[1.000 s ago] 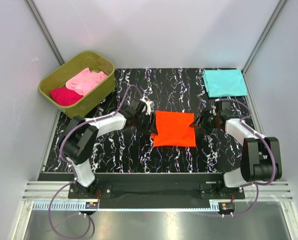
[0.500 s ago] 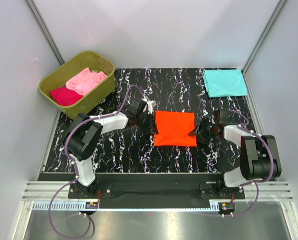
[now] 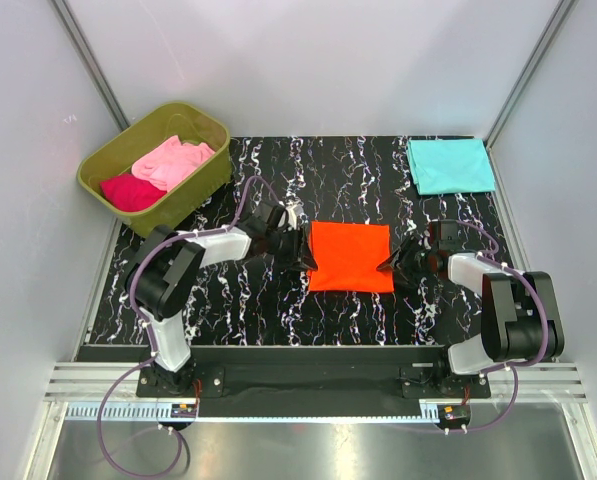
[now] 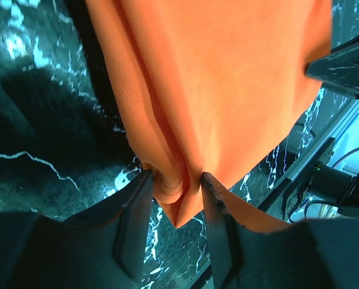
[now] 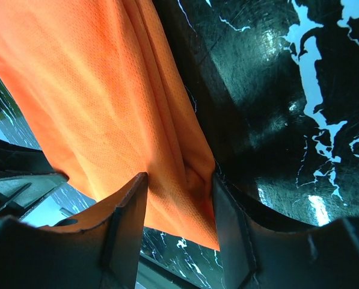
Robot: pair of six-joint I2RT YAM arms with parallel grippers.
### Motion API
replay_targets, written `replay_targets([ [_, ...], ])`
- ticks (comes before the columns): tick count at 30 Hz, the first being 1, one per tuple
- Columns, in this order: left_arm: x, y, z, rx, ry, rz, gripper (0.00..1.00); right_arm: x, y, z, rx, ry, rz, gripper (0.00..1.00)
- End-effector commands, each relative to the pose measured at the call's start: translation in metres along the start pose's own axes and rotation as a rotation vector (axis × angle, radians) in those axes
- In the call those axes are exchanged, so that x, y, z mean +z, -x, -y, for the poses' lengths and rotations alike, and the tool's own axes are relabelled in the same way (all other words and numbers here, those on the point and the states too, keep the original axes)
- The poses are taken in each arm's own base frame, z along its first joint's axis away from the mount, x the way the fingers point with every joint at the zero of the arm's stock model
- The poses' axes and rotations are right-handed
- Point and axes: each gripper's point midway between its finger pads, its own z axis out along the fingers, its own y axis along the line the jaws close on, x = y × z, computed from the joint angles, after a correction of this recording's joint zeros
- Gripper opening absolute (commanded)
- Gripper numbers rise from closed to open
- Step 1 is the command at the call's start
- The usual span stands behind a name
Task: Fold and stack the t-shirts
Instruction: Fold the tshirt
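Tabletop (image 3: 358,170) — orange t-shirt (image 3: 351,256), left gripper (image 4: 176,177), right gripper (image 5: 179,179)

Orange t-shirt (image 3: 350,257), teal t-shirt (image 3: 450,165) on table (image 3: 358,180)

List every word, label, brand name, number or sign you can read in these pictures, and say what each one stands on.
None: no readable text shows in any view.
The orange t-shirt, teal t-shirt, pink t-shirt, magenta t-shirt and olive tub are all plain.
The table top bears only white veining, no writing.
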Motion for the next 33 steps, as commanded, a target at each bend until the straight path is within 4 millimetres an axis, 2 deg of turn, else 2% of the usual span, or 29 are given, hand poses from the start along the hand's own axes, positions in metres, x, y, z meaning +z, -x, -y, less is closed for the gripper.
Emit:
replay_targets([
  [1,-0.002,0.005,0.008,0.014,-0.034,0.024,0.44,-0.001,0.002,-0.002,-0.005,0.002,0.017,0.54],
  [5,-0.001,0.001,0.012,-0.008,-0.079,0.01,0.44,-0.002,0.003,-0.003,-0.002,0.005,0.023,0.54],
  [9,0.0,0.003,0.019,-0.026,-0.166,0.039,0.28,0.0,0.001,0.001,0.006,-0.002,0.016,0.54],
  [16,0.013,-0.015,0.0,-0.113,-0.155,-0.023,0.12,0.0,-0.001,0.001,0.019,0.006,0.015,0.53],
  [18,0.012,-0.017,-0.003,-0.123,-0.143,-0.03,0.12,-0.002,-0.001,-0.002,0.018,0.015,0.019,0.53],
  [19,0.01,-0.016,-0.002,-0.121,-0.139,-0.027,0.17,-0.003,0.0,-0.003,0.015,0.017,0.022,0.53],
  [20,0.009,-0.014,-0.006,-0.112,-0.117,-0.021,0.27,-0.006,0.004,-0.008,0.006,0.026,0.034,0.53],
  [21,0.004,-0.012,-0.004,-0.108,-0.095,-0.024,0.37,-0.008,0.003,-0.005,0.014,-0.001,0.029,0.53],
  [23,-0.004,-0.01,-0.009,-0.095,-0.034,-0.024,0.46,-0.015,0.006,-0.007,0.005,-0.034,0.031,0.55],
  [24,-0.013,-0.004,-0.009,-0.08,0.006,-0.01,0.5,-0.019,0.014,-0.011,-0.018,-0.041,0.052,0.56],
  [25,-0.017,-0.002,-0.004,-0.07,-0.001,0.002,0.5,-0.02,0.011,-0.006,-0.017,-0.065,0.041,0.56],
  [26,-0.021,0.003,-0.007,-0.046,0.035,0.021,0.53,-0.023,0.016,-0.011,-0.03,-0.066,0.055,0.57],
  [29,-0.04,0.021,0.004,-0.01,0.083,0.06,0.54,-0.03,0.02,-0.011,-0.044,-0.089,0.068,0.58],
  [32,-0.047,0.039,0.024,0.016,0.047,0.093,0.55,-0.031,0.025,-0.015,-0.053,-0.089,0.08,0.58],
  [33,-0.044,0.041,0.023,0.015,0.049,0.09,0.55,-0.03,0.026,-0.016,-0.065,-0.086,0.075,0.58],
])
